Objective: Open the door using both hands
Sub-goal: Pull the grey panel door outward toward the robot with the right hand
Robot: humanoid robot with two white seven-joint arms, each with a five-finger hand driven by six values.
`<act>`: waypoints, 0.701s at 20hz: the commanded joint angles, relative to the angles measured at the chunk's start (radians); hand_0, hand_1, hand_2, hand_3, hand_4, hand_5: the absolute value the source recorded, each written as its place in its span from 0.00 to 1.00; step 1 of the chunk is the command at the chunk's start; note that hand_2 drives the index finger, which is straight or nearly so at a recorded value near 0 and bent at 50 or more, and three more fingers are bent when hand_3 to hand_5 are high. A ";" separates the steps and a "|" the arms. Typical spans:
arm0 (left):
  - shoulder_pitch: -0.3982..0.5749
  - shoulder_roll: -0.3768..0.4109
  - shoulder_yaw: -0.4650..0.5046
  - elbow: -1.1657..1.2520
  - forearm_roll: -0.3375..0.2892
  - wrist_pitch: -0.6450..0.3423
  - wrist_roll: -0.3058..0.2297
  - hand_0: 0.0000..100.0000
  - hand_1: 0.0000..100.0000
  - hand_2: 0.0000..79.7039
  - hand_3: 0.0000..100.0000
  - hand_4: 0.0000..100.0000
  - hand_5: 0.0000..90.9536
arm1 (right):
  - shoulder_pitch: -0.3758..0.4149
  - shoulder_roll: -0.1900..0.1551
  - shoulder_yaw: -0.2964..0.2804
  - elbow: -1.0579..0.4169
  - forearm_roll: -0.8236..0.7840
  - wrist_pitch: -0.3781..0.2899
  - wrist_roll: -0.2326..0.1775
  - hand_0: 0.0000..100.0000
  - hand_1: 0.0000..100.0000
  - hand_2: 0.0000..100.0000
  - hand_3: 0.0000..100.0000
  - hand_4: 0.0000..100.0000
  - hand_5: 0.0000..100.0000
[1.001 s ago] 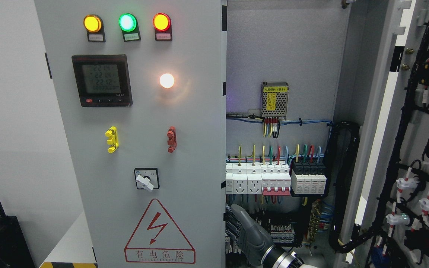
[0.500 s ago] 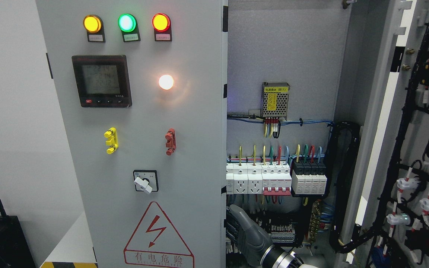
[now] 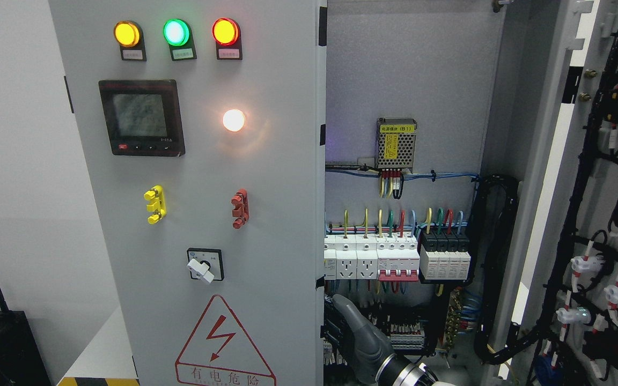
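Head view: one robot hand (image 3: 360, 335) is visible at the bottom edge, its arm entering from the lower right, so it is the right hand; the left hand does not appear. The grey fingers (image 3: 336, 327) reach behind the free edge of the left door (image 3: 266, 177) and are largely hidden by that edge, so whether they are curled on the door or only pressed against it cannot be told. The wrist is cut off by the lower border. The left door stands partly open, hinged at the picture's left, and carries three indicator lamps (image 3: 176, 32) (amber, green, red), a digital meter (image 3: 141, 117) whose digits are too faint to read, a lit white lamp (image 3: 233, 120), a yellow clip (image 3: 153, 204), a red clip (image 3: 240, 208) and a rotary switch (image 3: 204, 265). The warning triangle (image 3: 223, 348) is cut off below; its caption reads 有电危险. Inside the cabinet, the power supply (image 3: 395, 138) bears a yellow label with "(B1)"; other print is illegible. The breaker row (image 3: 397, 260) sits below it. The right door (image 3: 598, 214) is swung fully open at the right, its wiring cropped. Compared with the earlier frame, the left door's fittings have shifted slightly leftward, and the meter digits have faded.
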State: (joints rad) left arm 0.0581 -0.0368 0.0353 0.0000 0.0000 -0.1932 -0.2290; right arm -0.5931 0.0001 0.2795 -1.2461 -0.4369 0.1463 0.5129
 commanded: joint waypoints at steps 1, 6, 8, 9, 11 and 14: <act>0.000 0.000 0.000 0.015 -0.029 0.000 0.003 0.00 0.00 0.00 0.00 0.00 0.00 | 0.004 -0.020 0.001 -0.006 -0.011 0.001 0.029 0.38 0.00 0.00 0.00 0.00 0.00; 0.000 0.000 0.000 0.015 -0.029 0.000 0.003 0.00 0.00 0.00 0.00 0.00 0.00 | 0.004 -0.020 0.004 -0.006 -0.051 0.001 0.041 0.38 0.00 0.00 0.00 0.00 0.00; 0.000 0.000 0.000 0.015 -0.029 0.000 0.003 0.00 0.00 0.00 0.00 0.00 0.00 | 0.004 -0.022 0.004 -0.006 -0.051 0.001 0.067 0.38 0.00 0.00 0.00 0.00 0.00; 0.000 0.000 0.000 0.015 -0.029 0.000 0.003 0.00 0.00 0.00 0.00 0.00 0.00 | 0.004 -0.022 0.006 -0.006 -0.051 -0.001 0.076 0.38 0.00 0.00 0.00 0.00 0.00; 0.000 0.001 0.000 0.014 -0.029 0.000 0.003 0.00 0.00 0.00 0.00 0.00 0.00 | 0.002 -0.022 0.006 -0.006 -0.051 0.001 0.084 0.38 0.00 0.00 0.00 0.00 0.00; -0.001 0.000 0.000 0.015 -0.029 0.000 0.003 0.00 0.00 0.00 0.00 0.00 0.00 | 0.004 -0.020 0.004 -0.007 -0.051 0.001 0.111 0.38 0.00 0.00 0.00 0.00 0.00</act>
State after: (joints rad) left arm 0.0581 -0.0368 0.0352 0.0000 0.0000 -0.1931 -0.2255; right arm -0.5899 0.0000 0.2825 -1.2503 -0.4819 0.1463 0.6017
